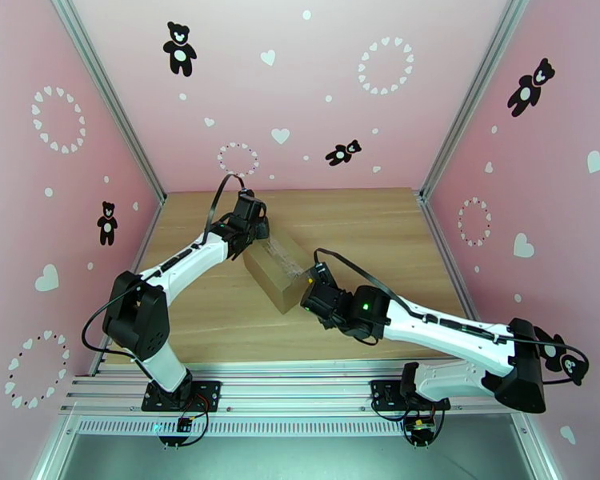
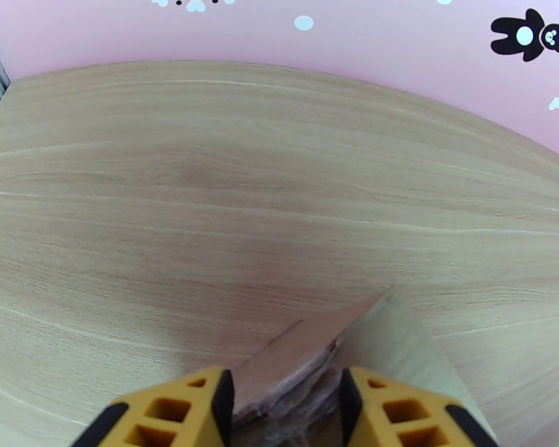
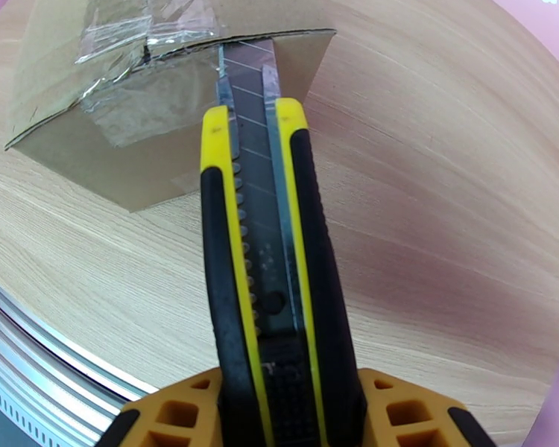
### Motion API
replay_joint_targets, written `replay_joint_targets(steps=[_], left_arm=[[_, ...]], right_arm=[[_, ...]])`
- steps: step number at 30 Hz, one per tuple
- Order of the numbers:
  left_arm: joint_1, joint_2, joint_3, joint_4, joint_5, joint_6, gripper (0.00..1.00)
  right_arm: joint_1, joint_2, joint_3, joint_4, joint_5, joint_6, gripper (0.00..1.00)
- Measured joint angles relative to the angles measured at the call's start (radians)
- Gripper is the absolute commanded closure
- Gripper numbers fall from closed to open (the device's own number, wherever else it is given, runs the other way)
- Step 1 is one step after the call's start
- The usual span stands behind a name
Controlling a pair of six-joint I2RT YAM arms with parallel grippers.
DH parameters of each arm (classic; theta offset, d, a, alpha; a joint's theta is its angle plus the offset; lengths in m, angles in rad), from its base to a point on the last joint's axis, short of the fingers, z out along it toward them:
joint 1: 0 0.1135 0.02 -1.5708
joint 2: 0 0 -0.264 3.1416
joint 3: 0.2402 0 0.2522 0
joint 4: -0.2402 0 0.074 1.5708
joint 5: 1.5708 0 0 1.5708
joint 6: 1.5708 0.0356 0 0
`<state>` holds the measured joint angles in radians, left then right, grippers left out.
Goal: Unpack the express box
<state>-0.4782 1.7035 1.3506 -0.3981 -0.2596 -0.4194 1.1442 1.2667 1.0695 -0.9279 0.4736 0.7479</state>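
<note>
No legible text or labels anywhere

The top camera looks down from above and behind the arm bases, well back. Each wrist camera peers close past its own fingers: left fingers (image 2: 174, 408) toward one end of the express box (image 2: 400, 344), right fingers (image 3: 169, 416) along the utility knife (image 3: 264, 217) toward the other, over the shared table (image 1: 380, 226).
</note>
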Motion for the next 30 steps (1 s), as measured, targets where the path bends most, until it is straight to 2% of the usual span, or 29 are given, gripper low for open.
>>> replay_joint_targets(steps=[30], left_arm=[[0.007,-0.017,-0.030,0.025,-0.010,0.002,0.54]], right_arm=[[-0.101,0.031,0.042,0.025,-0.087,-0.148,1.00]])
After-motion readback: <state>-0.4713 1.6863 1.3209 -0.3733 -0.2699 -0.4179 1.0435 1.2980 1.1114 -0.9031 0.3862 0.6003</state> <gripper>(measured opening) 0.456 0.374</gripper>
